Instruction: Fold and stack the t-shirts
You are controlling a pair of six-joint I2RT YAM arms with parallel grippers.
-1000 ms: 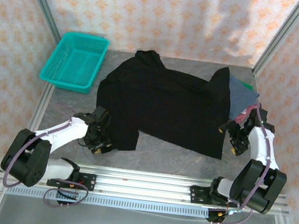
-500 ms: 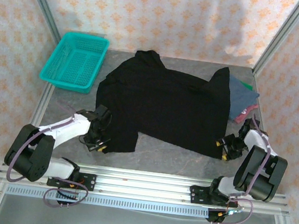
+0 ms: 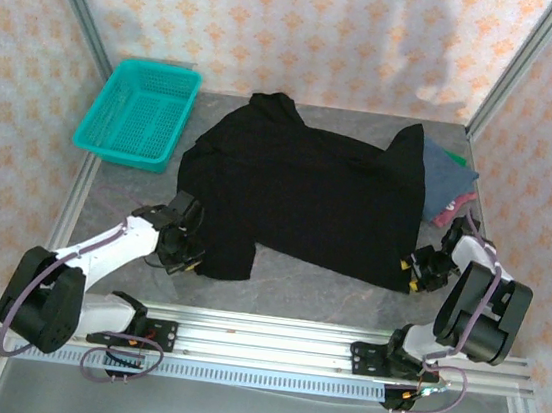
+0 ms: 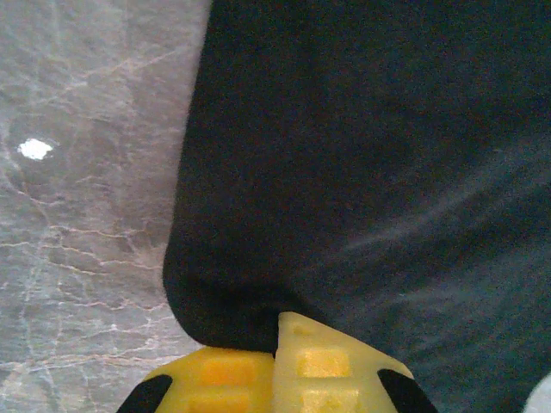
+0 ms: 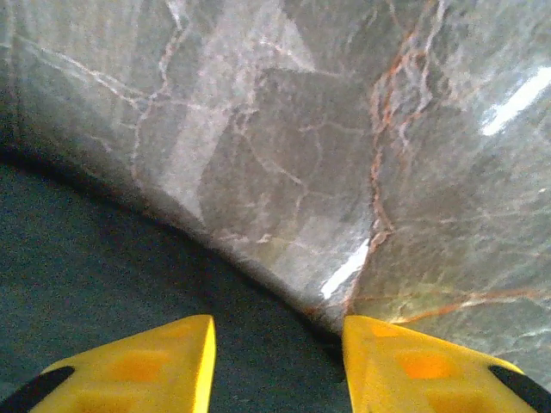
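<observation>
From above: large black t-shirt [image 3: 308, 195] spread nearly flat across the grey marbled worktop [image 3: 296, 290], limp and matte, one part bunched toward the far edge. Right side draped over a small folded pile and hiding most of it. Peeking out there: slate-blue t-shirt [image 3: 443, 182], a sliver of green t-shirt [image 3: 454, 156], a strip of maroon t-shirt [image 3: 461, 201]. Teal mesh basket [image 3: 139, 111] at the far left corner, apart from the cloth. Left gripper [image 3: 181, 255] at the near-left corner of the hem, right gripper [image 3: 411, 269] at the near-right corner. Both too small and dark here to judge the jaws.

Left wrist: left gripper [image 4: 277, 344] cut off by the bottom edge, yellow ribbed fingertips [image 4: 323, 361] pressed together and clamped on the rounded corner of the black t-shirt [image 4: 370, 155]. Cloth fanning away up and right, smooth with faint creases. Glossy veined worktop [image 4: 86, 172] to the left.

Right wrist: right gripper [image 5: 277, 344] with yellow wedge-shaped fingertips [image 5: 164, 353] standing apart at a middling gap, bases cropped. Curved edge of the black t-shirt [image 5: 86, 275] running in from the left and lying between the fingertips. Hard to say whether either pad touches it. Polished stone worktop [image 5: 344, 129] beyond, orange-veined, with bright glare.
</observation>
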